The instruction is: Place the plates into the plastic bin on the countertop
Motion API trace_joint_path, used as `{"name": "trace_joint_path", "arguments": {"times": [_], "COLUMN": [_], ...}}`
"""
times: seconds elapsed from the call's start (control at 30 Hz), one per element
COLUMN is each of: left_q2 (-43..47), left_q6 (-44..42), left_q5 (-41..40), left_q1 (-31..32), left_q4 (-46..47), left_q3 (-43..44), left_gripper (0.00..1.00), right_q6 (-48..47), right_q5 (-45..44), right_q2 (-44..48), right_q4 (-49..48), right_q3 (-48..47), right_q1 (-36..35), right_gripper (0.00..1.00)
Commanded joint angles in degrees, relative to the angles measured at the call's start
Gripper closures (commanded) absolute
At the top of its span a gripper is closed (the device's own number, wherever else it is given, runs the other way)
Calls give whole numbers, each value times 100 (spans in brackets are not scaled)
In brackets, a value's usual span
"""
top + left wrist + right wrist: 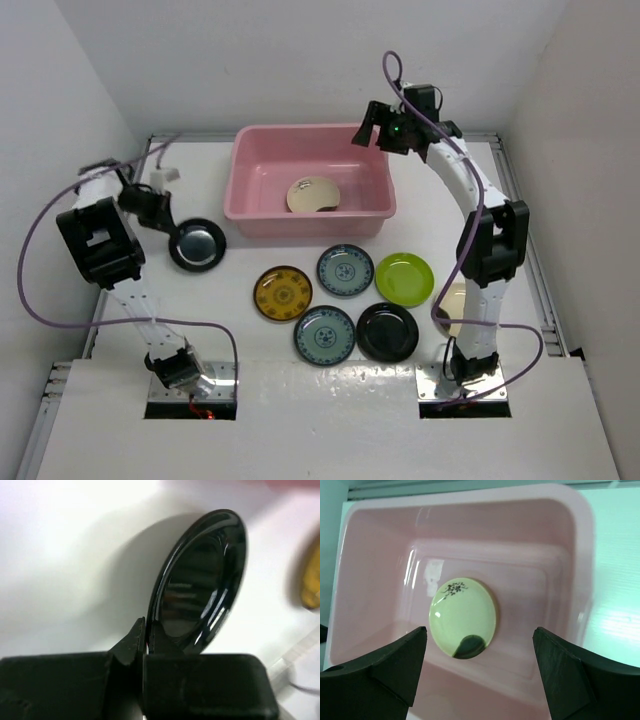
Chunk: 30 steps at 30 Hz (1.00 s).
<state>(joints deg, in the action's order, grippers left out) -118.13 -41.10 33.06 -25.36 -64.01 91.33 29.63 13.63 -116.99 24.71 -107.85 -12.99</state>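
The pink plastic bin (370, 205) stands at the back middle of the white countertop (250, 390), and one cream plate (313, 194) lies in it. My left gripper (163, 214) is shut on the rim of a glossy black plate (197, 244) left of the bin, low at the countertop. In the left wrist view the jaws (148, 630) pinch that plate's (200, 585) near rim. My right gripper (385, 125) is open and empty above the bin's far right corner. In the right wrist view it (479, 632) frames the cream plate (462, 610) inside the bin (385, 545).
In front of the bin lie a yellow-brown plate (283, 293), two blue-grey plates (345, 270) (324, 335), a lime green plate (404, 279) and a black plate (387, 332). A cream plate (452, 300) is partly hidden behind the right arm. White walls enclose three sides.
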Motion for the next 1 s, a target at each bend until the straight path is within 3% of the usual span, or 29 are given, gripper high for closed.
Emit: {"name": "trace_joint_path", "arguments": {"times": [0.0,0.13,0.2,0.37,0.53,0.77,0.97], "left_q2": [18,-53,105,694,484,-552,-1133], "left_q6": [-242,478,1240,2930,3879,4382,4435], "left_q5": [254,604,658,790,851,290,131], "left_q1": [-415,-435,-303,531,1708,3132,3389], "left_q4": [-253,-8,665,2698,3158,3376,3544], "left_q3": [1382,2686,3239,3488,3559,3373,3489], "left_gripper": [100,100,100,100,100,100,100], "right_q6": [140,402,535,842,1247,668,395], "right_q5": [52,70,70,-9,192,307,570], "right_q2": [299,370,448,809,1248,1574,1670], "right_q4": [-335,-388,-388,-353,-230,543,1053], "right_q3": [27,211,378,1089,2248,3261,3586], "right_q1": [165,411,586,1105,1843,2205,2257], "right_gripper": [15,16,17,17,17,16,16]}}
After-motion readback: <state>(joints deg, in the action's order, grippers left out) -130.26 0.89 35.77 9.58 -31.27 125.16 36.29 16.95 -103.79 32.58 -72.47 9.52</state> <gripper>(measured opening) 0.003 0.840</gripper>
